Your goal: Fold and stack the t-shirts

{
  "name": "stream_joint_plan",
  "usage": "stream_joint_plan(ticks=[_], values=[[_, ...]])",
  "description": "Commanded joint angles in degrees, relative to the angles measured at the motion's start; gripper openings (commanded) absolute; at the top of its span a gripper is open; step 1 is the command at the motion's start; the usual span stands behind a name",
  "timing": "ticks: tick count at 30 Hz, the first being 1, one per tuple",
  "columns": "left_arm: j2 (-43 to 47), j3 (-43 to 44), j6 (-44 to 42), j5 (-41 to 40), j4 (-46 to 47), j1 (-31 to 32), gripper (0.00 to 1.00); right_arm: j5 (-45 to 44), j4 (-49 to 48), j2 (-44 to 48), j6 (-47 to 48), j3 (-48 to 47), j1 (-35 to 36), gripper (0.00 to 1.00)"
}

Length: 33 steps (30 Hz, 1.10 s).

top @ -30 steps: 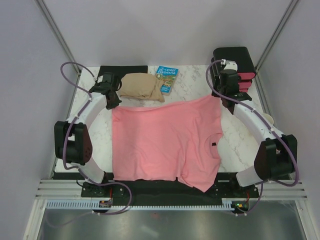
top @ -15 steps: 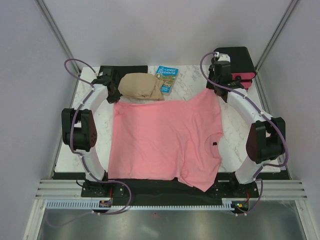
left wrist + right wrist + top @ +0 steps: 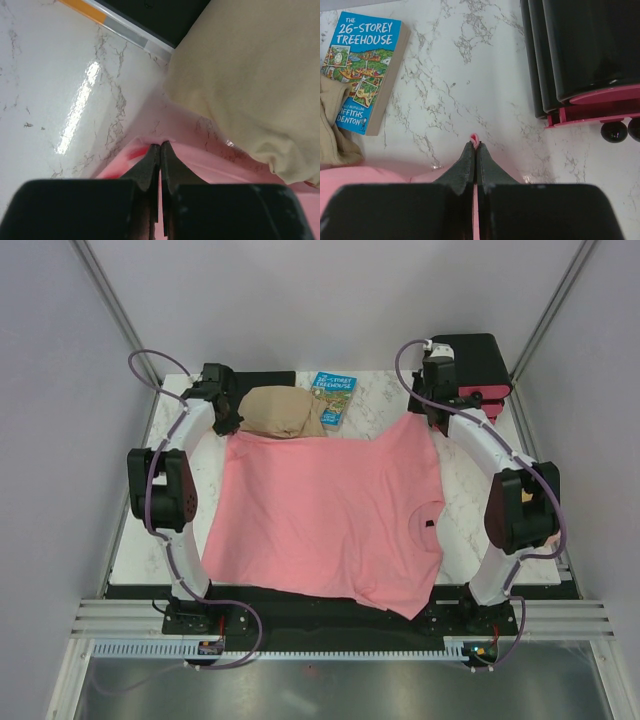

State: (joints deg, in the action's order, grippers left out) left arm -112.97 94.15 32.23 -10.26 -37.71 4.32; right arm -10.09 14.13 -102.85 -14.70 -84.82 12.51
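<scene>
Shirt [image 3: 330,515], pink, lies spread flat over middle of table [image 3: 385,400]. Left gripper [image 3: 160,146] pinches far left corner of shirt, jaws tight on cloth. Right gripper [image 3: 475,144] pinches far right corner, jaws tight, bit of pink at tips. Tan cloth [image 3: 282,412] touches shirt's far edge. Book [image 3: 332,397] just right of tan cloth. Black box [image 3: 475,360] in far right corner.

Corner of book [image 3: 365,60] lost under tan cloth [image 3: 332,130]
The black drawer box [image 3: 585,50] runs off the right wrist view's top edge; the t-shirt's [image 3: 330,510] neck label [image 3: 427,528] is too small to read.
</scene>
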Motion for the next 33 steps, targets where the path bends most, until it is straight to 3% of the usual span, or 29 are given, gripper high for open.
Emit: stream_joint_plan(ticks=[1,14,33], values=[[-1.55,2.18,-1.73,0.86,-0.69,-0.27,0.02,1.38,-1.91,-1.74,0.72,-3.42,0.05,0.0],[1.0,-1.25,-2.61,-6.61,-0.87,-1.06,0.02,2.0,-2.7,-7.8,2.13,-6.15,0.58,0.0],[-2.43,2.44,-5.77,-6.09,-1.05,-3.26,0.02,-1.34,-2.44,-17.82,2.66,-12.39,1.11,0.0]])
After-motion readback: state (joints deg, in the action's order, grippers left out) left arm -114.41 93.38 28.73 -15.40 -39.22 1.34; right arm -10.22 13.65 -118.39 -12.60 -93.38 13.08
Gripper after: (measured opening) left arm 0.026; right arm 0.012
